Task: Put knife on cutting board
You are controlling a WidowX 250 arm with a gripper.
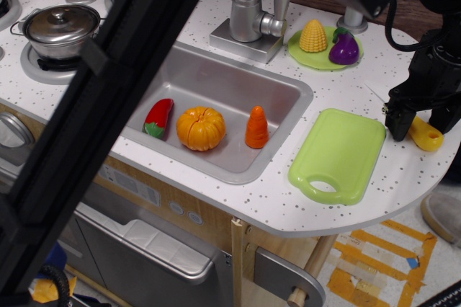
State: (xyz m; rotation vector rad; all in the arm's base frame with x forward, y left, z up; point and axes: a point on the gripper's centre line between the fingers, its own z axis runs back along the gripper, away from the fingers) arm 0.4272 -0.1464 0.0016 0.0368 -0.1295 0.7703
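The knife (428, 136) lies on the white counter at the far right. Its yellow handle shows between my fingers, and its thin white blade points up-left behind the left finger. The light-green cutting board (340, 153) lies flat just left of it, handle hole toward the front. My black gripper (423, 121) is down at the counter, open, with one finger (397, 122) between board and knife and the other on the knife's far side. The jaws straddle the handle without closing on it.
A round green plate (322, 60) with a corn cob (313, 35) and a purple eggplant (344, 48) stands behind the board. The sink (284, 94) holds a red pepper, an orange pumpkin and a carrot. The faucet (248, 20), a pot (59, 26) and the counter's right edge are nearby.
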